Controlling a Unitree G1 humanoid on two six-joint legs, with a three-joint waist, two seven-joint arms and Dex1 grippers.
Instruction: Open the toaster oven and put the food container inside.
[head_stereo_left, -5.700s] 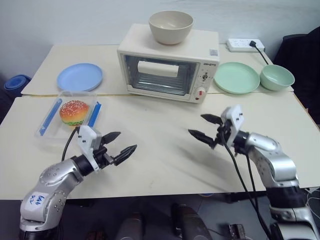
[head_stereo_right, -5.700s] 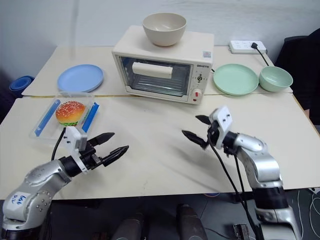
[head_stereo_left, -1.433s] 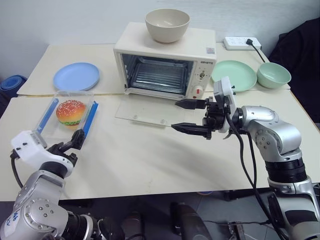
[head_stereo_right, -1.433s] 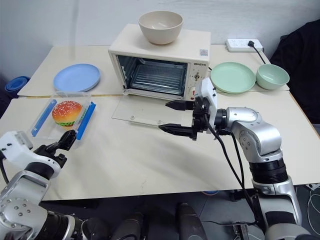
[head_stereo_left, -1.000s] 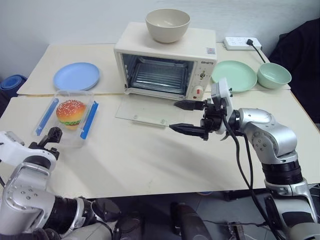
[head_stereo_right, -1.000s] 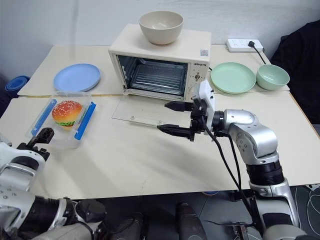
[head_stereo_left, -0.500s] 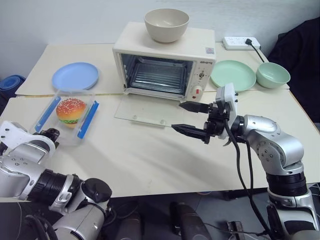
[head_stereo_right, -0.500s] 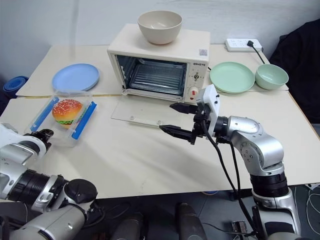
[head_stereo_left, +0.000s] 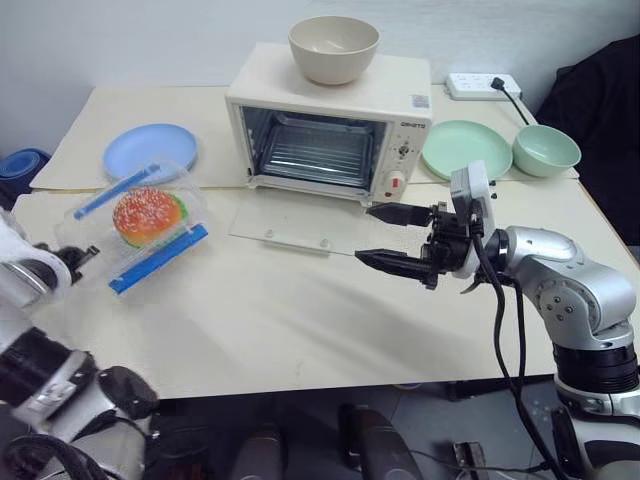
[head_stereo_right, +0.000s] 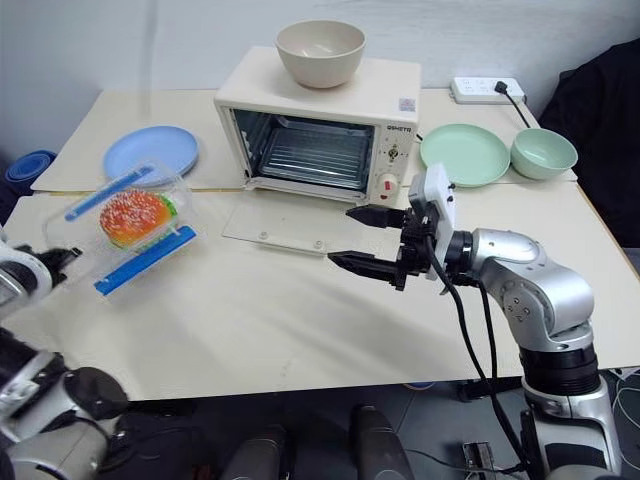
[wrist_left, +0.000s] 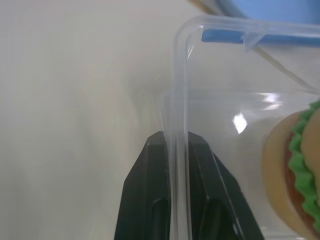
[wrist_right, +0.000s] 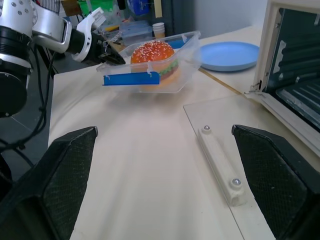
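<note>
The toaster oven (head_stereo_left: 330, 120) stands at the back of the table. Its glass door (head_stereo_left: 290, 222) lies dropped flat, and the wire rack shows inside. The food container (head_stereo_left: 140, 225), clear with blue clips and a toy hamburger (head_stereo_left: 146, 215) in it, hangs tilted above the table at the left. My left gripper (head_stereo_left: 78, 256) is shut on its near wall; the left wrist view shows both black fingers (wrist_left: 150, 190) pinching the clear rim (wrist_left: 180, 75). My right gripper (head_stereo_left: 363, 232) stands open by the door's right corner, pointing left, with nothing in it.
A beige bowl (head_stereo_left: 333, 48) sits on top of the oven. A round blue plate (head_stereo_left: 150, 150) lies behind the container. A green plate (head_stereo_left: 470, 148), a green bowl (head_stereo_left: 546, 150) and a power strip (head_stereo_left: 488, 86) are at the back right.
My left gripper has shut on the container's near wall and raised it off the table, tilting it. The right gripper has stayed open but moved up and a little sideways.
</note>
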